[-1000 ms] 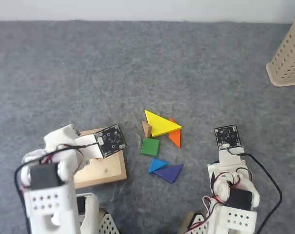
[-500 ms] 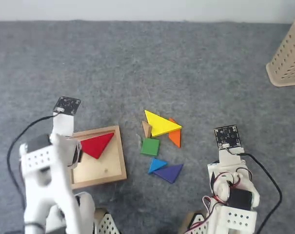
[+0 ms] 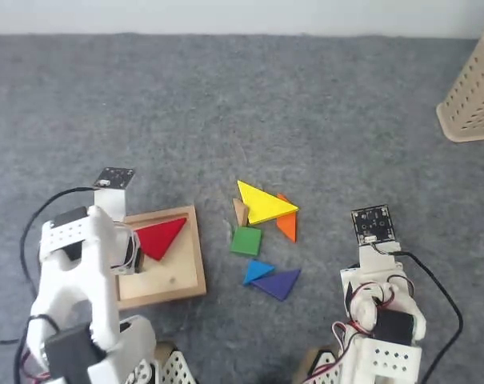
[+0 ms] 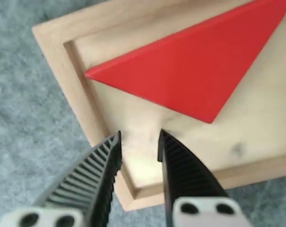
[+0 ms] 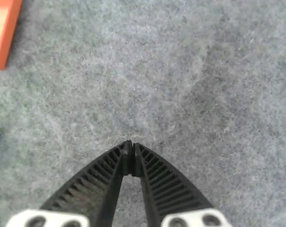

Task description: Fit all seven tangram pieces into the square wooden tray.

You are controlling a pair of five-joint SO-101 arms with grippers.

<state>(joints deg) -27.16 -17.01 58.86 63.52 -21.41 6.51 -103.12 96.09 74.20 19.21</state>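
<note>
**High view:** fixed camera looking steeply down on the grey carpeted table (image 3: pixel 226 104). **Left wrist view:** faces down, close above the square wooden tray (image 4: pixel 67 75) and flat red triangular piece (image 4: pixel 190 71), both shared with the high view. **Right wrist view:** faces down, close over the carpet.

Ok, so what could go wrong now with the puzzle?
1. The left claw hangs open just beside the red triangle inside the tray. It might bump the triangle or catch the rim.
2. The red triangle's long edge doesn't seem to lie flush with a tray wall, so other pieces may not fit.
3. The yellow triangle overlaps the orange piece and tan piece. Grabbing one could drag the others.
</note>
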